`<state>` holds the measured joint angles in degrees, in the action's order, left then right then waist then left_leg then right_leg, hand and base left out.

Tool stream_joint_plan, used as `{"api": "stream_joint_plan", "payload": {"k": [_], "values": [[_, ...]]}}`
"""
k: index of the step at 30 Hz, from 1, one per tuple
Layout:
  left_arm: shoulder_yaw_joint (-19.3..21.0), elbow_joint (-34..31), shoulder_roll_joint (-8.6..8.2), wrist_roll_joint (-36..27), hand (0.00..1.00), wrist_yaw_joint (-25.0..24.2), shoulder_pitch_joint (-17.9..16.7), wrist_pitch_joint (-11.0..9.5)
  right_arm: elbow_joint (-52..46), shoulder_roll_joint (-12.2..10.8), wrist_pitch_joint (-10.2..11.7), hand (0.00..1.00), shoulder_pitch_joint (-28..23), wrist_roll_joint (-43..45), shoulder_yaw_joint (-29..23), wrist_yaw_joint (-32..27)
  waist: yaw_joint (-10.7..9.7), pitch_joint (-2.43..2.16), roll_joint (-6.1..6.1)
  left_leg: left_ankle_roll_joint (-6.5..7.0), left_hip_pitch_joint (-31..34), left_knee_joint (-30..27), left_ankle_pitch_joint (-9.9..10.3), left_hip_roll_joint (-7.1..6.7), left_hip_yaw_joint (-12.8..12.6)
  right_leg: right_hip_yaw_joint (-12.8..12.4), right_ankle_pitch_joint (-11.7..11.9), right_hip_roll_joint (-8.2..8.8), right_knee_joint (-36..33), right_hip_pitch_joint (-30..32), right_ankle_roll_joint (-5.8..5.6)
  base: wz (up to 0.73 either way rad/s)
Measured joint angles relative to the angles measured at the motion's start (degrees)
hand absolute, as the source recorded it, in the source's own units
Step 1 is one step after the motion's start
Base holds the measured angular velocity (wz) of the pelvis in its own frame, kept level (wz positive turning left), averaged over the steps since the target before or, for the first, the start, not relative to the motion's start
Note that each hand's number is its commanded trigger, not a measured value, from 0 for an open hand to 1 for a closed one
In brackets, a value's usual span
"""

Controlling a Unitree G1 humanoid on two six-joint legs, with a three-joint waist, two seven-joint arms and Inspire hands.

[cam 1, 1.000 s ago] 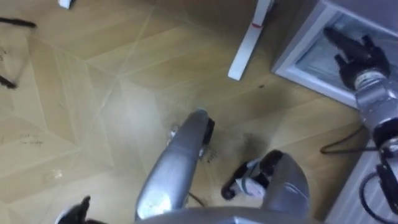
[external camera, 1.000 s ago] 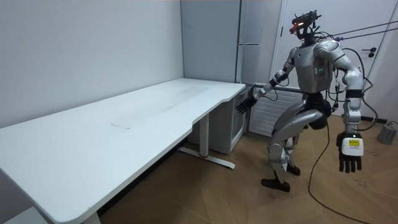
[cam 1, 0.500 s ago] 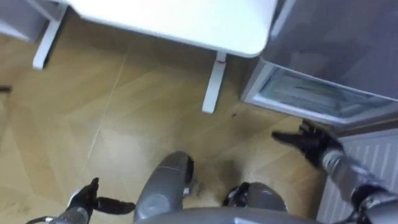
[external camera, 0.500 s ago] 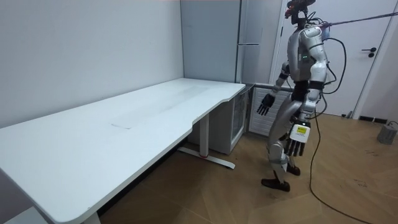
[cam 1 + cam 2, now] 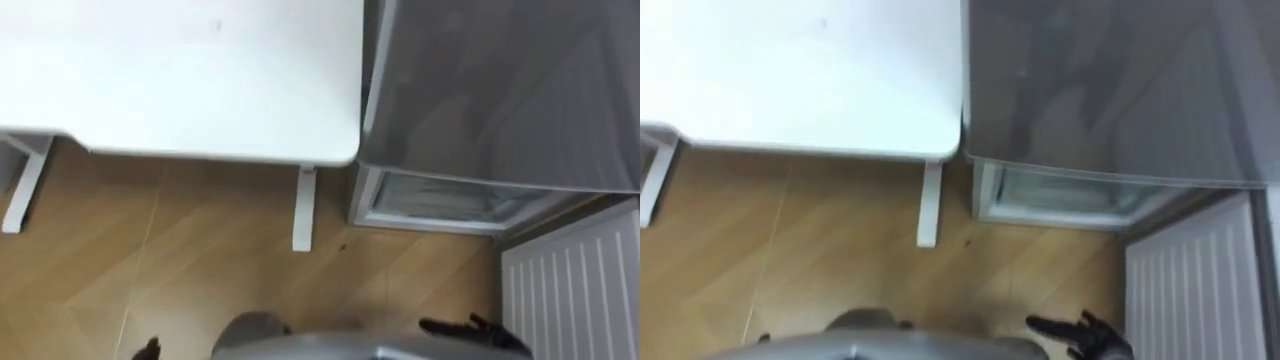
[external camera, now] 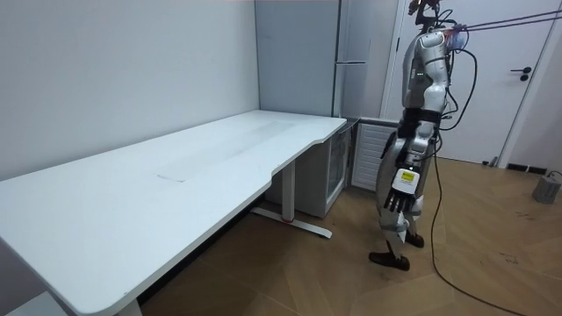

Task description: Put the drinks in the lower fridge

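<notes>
The low glass-fronted fridge [image 5: 432, 200] is the open lower part of a tall grey fridge [image 5: 500, 90], just right of the white table's corner. In the room view it sits beside the table leg [image 6: 337, 180]. I stand upright about a step from it, facing it. My right hand [image 5: 1080, 332] hangs low in front of me with its fingers spread straight and holds nothing. My left hand [image 6: 399, 189] hangs at my side, fingers straight down, also holding nothing; its tip shows at the left eye view's bottom edge [image 5: 150, 348].
The white table [image 5: 180, 80] reaches up to the fridge's left side, with one white leg [image 5: 303, 210] close to the glass front. A white ribbed panel [image 5: 570, 290] on the right is the inside of the fridge's open lower door. Wooden floor [image 5: 200, 260] lies between me and the fridge.
I have turned from facing the room to facing the fridge and table, so the view swept up. My right hand moved back from the glass front; my left arm swung in to my side.
</notes>
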<state>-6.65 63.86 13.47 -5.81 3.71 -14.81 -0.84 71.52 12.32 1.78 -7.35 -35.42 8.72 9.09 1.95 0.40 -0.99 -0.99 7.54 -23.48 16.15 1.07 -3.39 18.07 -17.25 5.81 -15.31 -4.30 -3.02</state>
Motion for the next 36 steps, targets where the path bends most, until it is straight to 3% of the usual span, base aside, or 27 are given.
{"api": "stream_joint_plan", "payload": {"k": [6,12,20,22,25,30,36], "values": [[2.5,0.0,-1.6,3.3,0.0,0.1,0.3,1.9,-0.8,-1.4,-0.7,0.0,-0.8,8.4,-3.7,-4.7,-0.5,0.1,0.0,0.07,-2.2,0.8,0.0,0.23,-1.6,-1.7,0.8,-0.23,1.7,-1.8,-0.09,-0.14],[6.3,-0.8,-1.74,5.5,0.0,-0.2,0.6,3.3,-2.0,-1.4,-1.4,0.0,-0.7,16.6,-7.6,-8.4,-1.8,0.08,0.29,0.21,-4.1,1.9,-0.1,0.48,-2.3,-2.9,1.3,-0.4,1.8,-2.9,-0.12,-0.1],[8.0,-2.3,-1.7,5.7,0.0,-0.6,1.4,3.2,-9.2,-1.1,-1.9,0.0,-0.7,26.4,-13.4,-15.3,-3.4,-0.18,-0.02,0.15,-5.4,2.9,-0.8,1.27,-4.5,-5.4,1.9,-0.91,1.7,-2.6,0.36,-0.15],[10.2,-2.2,-1.67,7.0,0.0,-0.5,1.3,2.9,-12.6,-0.8,-1.6,0.0,-0.7,29.9,-15.8,-17.0,-4.2,-0.21,-0.39,0.18,-5.4,3.1,-0.9,1.24,-4.5,-5.6,1.9,-0.89,2.0,-2.5,0.36,-0.05],[13.5,-2.3,-1.44,7.9,0.0,-0.2,0.2,2.2,-17.3,1.5,-1.6,0.0,-0.1,33.4,-19.4,-19.1,-5.0,-0.31,-1.9,0.18,-6.7,4.8,-1.3,1.12,-6.0,-7.2,2.1,-0.78,2.7,-2.3,0.23,-0.22],[13.5,-2.3,-0.41,8.3,0.0,-0.8,-1.5,2.3,-23.2,4.8,-1.4,0.0,-1.1,33.8,-22.1,-22.2,-5.2,-0.45,-3.87,0.1,-8.1,5.9,-1.4,1.13,-7.4,-8.7,2.3,-0.8,2.7,-2.4,0.22,-0.16],[15.2,-2.3,-0.26,10.6,0.0,-2.0,-1.2,2.2,-31.0,4.9,-1.4,0.0,-2.7,38.4,-26.0,-22.3,-6.5,-0.31,-4.68,0.08,-8.3,6.3,-1.4,1.17,-7.8,-8.9,2.8,-0.79,2.8,-2.4,0.07,-0.04]]}}
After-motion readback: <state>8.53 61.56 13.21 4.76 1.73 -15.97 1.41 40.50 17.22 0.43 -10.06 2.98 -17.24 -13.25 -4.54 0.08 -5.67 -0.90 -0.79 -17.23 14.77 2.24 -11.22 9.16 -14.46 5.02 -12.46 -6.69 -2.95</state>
